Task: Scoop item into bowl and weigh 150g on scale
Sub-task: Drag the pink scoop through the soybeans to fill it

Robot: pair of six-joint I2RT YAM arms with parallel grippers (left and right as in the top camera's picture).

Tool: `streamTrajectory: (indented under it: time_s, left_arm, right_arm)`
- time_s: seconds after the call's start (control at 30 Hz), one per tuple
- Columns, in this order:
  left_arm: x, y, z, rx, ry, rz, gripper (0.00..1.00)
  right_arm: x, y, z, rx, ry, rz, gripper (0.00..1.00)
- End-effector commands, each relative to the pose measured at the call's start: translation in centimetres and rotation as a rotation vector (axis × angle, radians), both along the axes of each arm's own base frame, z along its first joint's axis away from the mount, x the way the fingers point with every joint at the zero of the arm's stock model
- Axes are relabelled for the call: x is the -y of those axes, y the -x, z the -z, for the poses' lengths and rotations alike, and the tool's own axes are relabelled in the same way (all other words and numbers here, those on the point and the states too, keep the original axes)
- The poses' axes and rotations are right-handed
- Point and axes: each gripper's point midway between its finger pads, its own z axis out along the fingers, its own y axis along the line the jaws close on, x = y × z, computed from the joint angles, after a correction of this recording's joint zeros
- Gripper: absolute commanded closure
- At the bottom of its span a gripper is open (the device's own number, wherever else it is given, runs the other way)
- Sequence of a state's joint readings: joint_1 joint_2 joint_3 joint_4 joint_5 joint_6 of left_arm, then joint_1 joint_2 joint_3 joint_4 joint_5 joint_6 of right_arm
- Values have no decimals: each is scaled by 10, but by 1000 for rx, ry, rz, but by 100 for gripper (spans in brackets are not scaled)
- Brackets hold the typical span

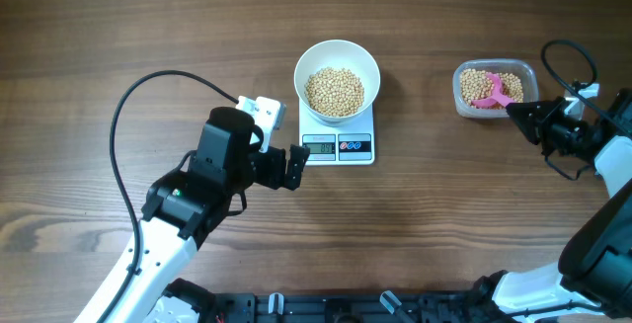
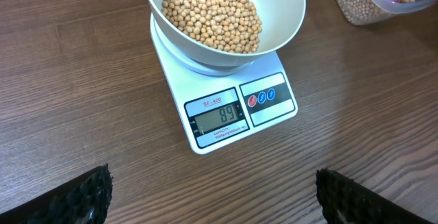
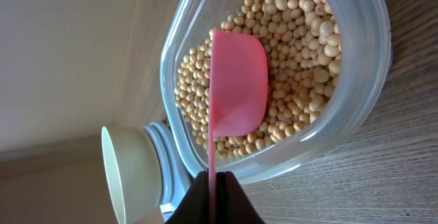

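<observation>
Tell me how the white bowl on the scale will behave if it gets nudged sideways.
The bowl would probably slide easily: it looks smooth and rests on the scale by a narrow base. Its beans add weight low down, so tipping seems unlikely, though a sharp shove could send loose beans rolling.

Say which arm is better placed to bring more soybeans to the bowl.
Right. The right tool is shut on the pink scoop, which lies in the clear tub of soybeans. The left tool is open and empty, near the scale.
</observation>
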State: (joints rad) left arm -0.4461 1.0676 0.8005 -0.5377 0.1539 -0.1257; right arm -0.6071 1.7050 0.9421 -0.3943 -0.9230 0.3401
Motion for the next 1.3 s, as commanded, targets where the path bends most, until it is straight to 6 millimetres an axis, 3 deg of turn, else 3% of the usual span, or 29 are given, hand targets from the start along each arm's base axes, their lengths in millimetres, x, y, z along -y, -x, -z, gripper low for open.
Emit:
streamTrajectory:
  time_s: [0.0, 0.63, 0.77, 1.1, 1.27]
  left_arm:
    - [0, 1, -3, 15, 1, 13, 0]
    - [0, 1, -3, 15, 1, 13, 0]
    - [0, 1, -3, 15, 1, 13, 0]
    - [0, 1, -3, 15, 1, 13, 0]
    - [0, 1, -3, 15, 1, 13, 0]
  right_arm:
    - [-11, 0, 3, 1, -54, -27, 96]
    - [3, 2, -10, 58, -119, 7, 96]
    - [0, -1, -28, 149, -173, -31, 96]
    - [24, 9, -28, 137, -194, 43, 96]
    - [20, 11, -36, 183, -220, 12, 96]
